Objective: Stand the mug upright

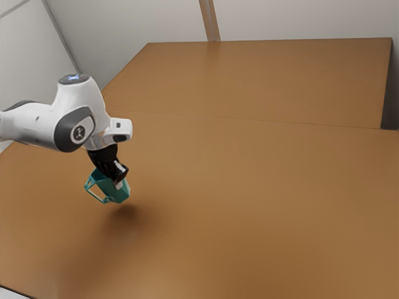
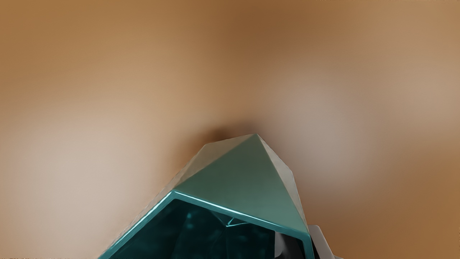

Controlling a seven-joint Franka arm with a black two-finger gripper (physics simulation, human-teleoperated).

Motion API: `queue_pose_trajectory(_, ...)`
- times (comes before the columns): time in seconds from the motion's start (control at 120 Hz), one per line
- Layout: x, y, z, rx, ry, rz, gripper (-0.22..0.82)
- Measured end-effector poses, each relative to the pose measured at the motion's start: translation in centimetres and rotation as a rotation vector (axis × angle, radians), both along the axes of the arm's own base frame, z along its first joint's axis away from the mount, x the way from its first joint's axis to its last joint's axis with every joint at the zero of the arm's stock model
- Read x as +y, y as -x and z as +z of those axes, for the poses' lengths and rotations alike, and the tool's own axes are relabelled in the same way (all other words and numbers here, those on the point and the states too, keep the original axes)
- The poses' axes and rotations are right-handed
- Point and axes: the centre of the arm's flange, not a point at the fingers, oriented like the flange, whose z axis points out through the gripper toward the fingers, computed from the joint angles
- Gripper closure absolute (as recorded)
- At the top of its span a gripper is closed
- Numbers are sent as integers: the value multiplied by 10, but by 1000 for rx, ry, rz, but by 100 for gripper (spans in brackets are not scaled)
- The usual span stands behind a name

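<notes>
Pincer [image 1: 120, 181] clamped on the teal mug [image 2: 244, 183], its rim partly cut off in wrist view

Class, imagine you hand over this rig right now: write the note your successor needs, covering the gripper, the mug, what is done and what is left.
Gripper: closed on the mug's wall, one finger inside the mouth, the other outside.
Mug: tilted, its handle toward the exterior view's left. It looks clear of the table, with a shadow apart beneath it.
Done: mug grasped and apparently off the table.
Left: turn it until its base faces down, lower it onto the table, then release once it stands upright.
</notes>
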Motion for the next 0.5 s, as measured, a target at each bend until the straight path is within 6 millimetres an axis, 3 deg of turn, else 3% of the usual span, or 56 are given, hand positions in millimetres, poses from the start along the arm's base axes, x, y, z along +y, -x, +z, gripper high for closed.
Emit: queue_pose_trajectory(0.5, -42, -6, -15, -72, -33, 102, 78)
